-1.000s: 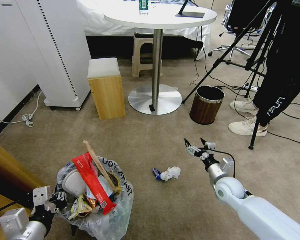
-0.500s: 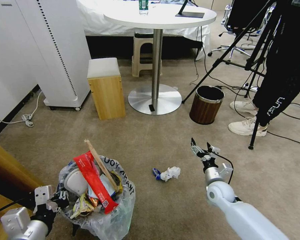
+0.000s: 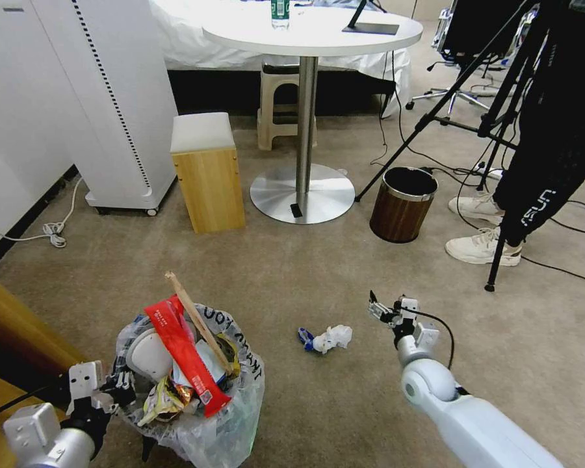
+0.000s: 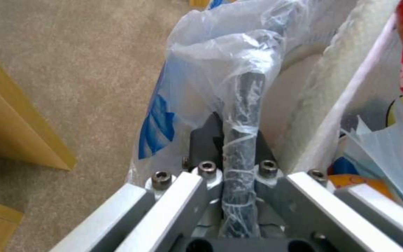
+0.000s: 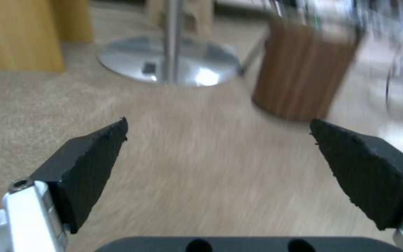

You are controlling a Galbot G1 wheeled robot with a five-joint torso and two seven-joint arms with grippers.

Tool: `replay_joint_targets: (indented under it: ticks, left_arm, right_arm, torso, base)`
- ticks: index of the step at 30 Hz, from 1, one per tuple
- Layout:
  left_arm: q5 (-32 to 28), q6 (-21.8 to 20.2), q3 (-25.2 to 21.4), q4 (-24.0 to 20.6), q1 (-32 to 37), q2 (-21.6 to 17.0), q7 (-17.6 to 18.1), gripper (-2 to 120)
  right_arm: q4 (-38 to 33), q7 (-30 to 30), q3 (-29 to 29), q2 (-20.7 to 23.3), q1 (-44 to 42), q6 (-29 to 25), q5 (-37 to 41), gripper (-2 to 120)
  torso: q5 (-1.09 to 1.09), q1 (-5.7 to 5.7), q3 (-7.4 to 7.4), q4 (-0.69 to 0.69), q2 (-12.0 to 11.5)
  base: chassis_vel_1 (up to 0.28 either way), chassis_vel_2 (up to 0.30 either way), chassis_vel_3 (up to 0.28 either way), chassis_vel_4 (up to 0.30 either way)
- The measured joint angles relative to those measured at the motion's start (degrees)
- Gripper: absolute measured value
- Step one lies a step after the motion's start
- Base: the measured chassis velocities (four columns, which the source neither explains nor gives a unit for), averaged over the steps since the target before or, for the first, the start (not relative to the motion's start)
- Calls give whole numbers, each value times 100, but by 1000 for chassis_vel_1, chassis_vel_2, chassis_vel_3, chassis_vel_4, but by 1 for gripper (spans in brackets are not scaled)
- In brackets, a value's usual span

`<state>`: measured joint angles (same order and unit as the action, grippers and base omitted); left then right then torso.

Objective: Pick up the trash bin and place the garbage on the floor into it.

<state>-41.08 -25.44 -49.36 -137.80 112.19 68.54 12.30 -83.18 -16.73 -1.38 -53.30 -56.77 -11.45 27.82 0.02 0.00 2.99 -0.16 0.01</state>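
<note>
The trash bin (image 3: 201,416), lined with a crinkled clear bag, hangs at the lower left, packed with a red wrapper (image 3: 183,356), a wooden stick (image 3: 194,320) and a white slipper (image 3: 144,355). My left gripper (image 3: 115,390) is shut on the bin's bag-wrapped rim (image 4: 242,115), and the left wrist view shows the left gripper (image 4: 238,175) clamped on that rim. Garbage remains on the beige floor (image 3: 292,279): a crumpled white tissue with a blue scrap (image 3: 326,338). My right gripper (image 3: 387,309) hovers open just right of it, and the right wrist view shows the right gripper (image 5: 218,122) holding nothing.
A brown wood-grain bin (image 3: 403,204) stands ahead of the right gripper, also seen in the right wrist view as the brown bin (image 5: 304,77). Behind are a round table's metal base (image 3: 302,193), a wooden box stool (image 3: 208,174), tripod legs (image 3: 495,260) and a person's shoes (image 3: 481,247). Wooden furniture (image 3: 13,331) borders the left.
My right gripper has come down and back toward me, staying open beside the tissue. The trash bin in my left gripper shifted slightly to the right.
</note>
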Motion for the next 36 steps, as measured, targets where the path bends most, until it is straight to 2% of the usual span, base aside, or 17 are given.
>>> replay_joint_targets:
  ticks: [1, 2, 5, 6, 8, 9, 11, 13, 18, 22, 23, 28, 36]
  left_arm:
    - [6, 0, 3, 11, -8, 0, 0, 0]
    - [6, 0, 3, 11, -8, 0, 0, 0]
    - [15, -1, 20, 34, -30, 2, 4, 0]
    - [19, -3, 32, 45, -43, 7, 7, 0]
    - [19, -5, 38, 50, -51, 7, 7, 0]
    - [19, -13, 50, 68, -74, 5, 11, 0]
    - [16, -20, 67, 104, -115, -8, 18, 0]
    - [15, -21, 77, 130, -131, -13, 19, 0]
    - [16, -23, 103, 167, -151, -20, 19, 0]
    - [16, -23, 117, 169, -154, -19, 18, 0]
    - [13, -23, 130, 182, -168, -25, 12, 0]
    - [-18, -23, 151, 198, -197, -41, 6, 0]
    - [-49, -13, 218, 228, -258, -12, -11, 0]
  right_arm:
    - [13, 233, 23, 152, 53, -97, -422, 100]
    - [13, 233, 23, 152, 53, -97, -422, 100]
    - [215, 1068, -82, 551, 199, -741, -937, 100]
    - [412, 1594, -158, 784, 286, -1262, -1187, 100]
    - [504, 1814, -181, 869, 318, -1450, -1320, 100]
    - [732, 2332, -218, 1038, 376, -1847, -1573, 100]
    - [1003, 2898, -237, 1206, 417, -2220, -1809, 100]
    - [1196, 3085, -237, 1247, 461, -2340, -1991, 100]
    - [1897, 3115, -228, 1027, 694, -2504, -2598, 100]
    - [2139, 3001, -257, 872, 796, -2440, -2665, 100]
    - [2493, 2868, -400, 652, 1010, -2354, -2725, 100]
    - [2875, 2769, -730, 418, 1383, -2349, -2802, 100]
    - [3736, 2650, -1612, -157, 2170, -2392, -2792, 100]
  torso:
    - [-2, 0, 0, 2, 0]
    - [-2, 0, 0, 2, 0]
    - [0, 0, 0, 2, 0]
    - [-1, 0, 0, 1, 0]
    - [-2, 0, -1, 1, 0]
    - [-2, 0, 0, 1, 0]
    - [0, 0, 0, -1, 0]
    - [-3, 0, 0, -2, 0]
    - [1, 0, 0, 2, 0]
    - [-3, 0, 0, 2, 0]
    - [0, 0, 0, 1, 0]
    - [-2, 0, 0, 1, 0]
    - [-3, 0, 0, 1, 0]
  base:
    - [0, 0, 0, 0]
    - [0, 0, 0, 0]
    - [0, 0, 0, 0]
    - [0, 0, 0, 0]
    - [0, 0, 0, 0]
    - [0, 0, 0, 0]
    - [0, 0, 0, 0]
    - [0, 0, 0, 0]
    - [0, 0, 0, 0]
    - [0, 0, 0, 0]
    - [0, 0, 0, 0]
    - [0, 0, 0, 0]
    - [0, 0, 0, 0]
